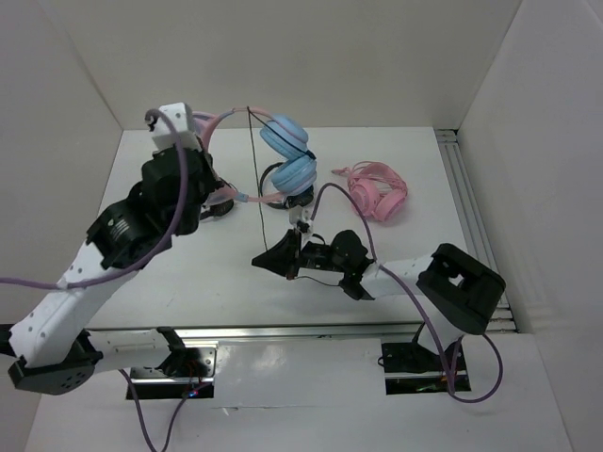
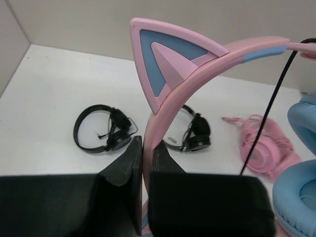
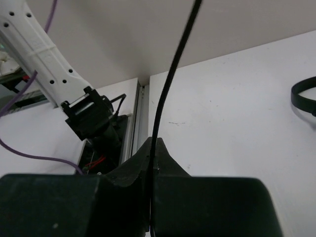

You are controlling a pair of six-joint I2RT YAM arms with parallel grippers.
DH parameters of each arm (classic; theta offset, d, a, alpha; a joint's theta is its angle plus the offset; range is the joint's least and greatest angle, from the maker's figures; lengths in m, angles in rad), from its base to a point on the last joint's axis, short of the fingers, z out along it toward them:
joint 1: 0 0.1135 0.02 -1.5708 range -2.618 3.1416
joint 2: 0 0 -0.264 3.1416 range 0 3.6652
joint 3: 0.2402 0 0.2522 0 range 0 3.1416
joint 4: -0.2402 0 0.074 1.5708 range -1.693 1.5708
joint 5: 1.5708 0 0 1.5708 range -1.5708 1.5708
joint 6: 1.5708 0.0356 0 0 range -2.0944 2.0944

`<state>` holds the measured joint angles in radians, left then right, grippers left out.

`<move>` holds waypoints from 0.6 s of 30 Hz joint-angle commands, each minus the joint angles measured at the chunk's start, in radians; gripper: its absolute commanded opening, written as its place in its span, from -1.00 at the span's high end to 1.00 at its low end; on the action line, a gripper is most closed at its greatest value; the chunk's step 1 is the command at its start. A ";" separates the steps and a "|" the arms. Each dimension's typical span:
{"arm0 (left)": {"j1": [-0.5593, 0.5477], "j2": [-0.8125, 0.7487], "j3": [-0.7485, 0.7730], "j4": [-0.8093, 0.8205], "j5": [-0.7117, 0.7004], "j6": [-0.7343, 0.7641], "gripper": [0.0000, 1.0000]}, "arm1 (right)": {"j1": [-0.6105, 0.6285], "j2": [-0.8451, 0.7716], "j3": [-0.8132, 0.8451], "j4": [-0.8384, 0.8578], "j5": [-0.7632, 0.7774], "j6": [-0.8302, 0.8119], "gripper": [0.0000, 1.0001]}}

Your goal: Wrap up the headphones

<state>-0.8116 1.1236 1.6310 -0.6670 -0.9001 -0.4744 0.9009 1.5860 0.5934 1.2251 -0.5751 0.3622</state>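
The headphones (image 1: 287, 155) are held up off the table (image 1: 188, 273), just left of the all-pink headset (image 1: 379, 193) lying there. The left gripper (image 2: 142, 148) is clamped on the pink headband, right under a cat ear (image 2: 168, 61). The right gripper (image 3: 153, 148), left of the pink headset too, is pinched tight on the thin black cable (image 3: 170, 74), which runs straight up to the headband.

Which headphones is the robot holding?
The pair with light-blue ear cups: left hand clamps its pink cat-ear headband, right hand pinches its cable. The all-pink headset and two black pairs lie on the table.
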 commanded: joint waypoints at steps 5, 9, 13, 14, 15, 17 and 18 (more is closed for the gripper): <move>0.233 0.128 0.090 0.133 0.061 -0.027 1.00 | 0.125 -0.138 -0.008 -0.300 0.136 -0.208 1.00; 0.233 0.146 -0.040 0.184 -0.031 -0.004 1.00 | 0.167 -0.190 0.063 -0.496 0.159 -0.272 1.00; 0.233 0.180 -0.170 0.133 -0.122 -0.038 1.00 | 0.188 -0.239 0.141 -0.677 0.178 -0.345 1.00; 0.242 0.195 -0.189 0.133 -0.096 -0.029 1.00 | 0.200 -0.248 0.179 -0.761 0.202 -0.367 1.00; 0.242 0.208 -0.206 0.123 -0.095 -0.029 1.00 | 0.210 -0.259 0.196 -0.803 0.287 -0.412 1.00; 0.242 0.222 -0.238 0.110 -0.038 0.031 1.00 | 0.248 -0.291 0.253 -0.930 0.406 -0.463 1.00; 0.242 0.243 -0.247 0.101 -0.028 0.046 1.00 | 0.263 -0.291 0.275 -0.973 0.531 -0.509 1.00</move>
<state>-0.5838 1.3499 1.3792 -0.6899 -0.8921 -0.4381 1.1065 1.3552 0.7719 0.4576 -0.2268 -0.0093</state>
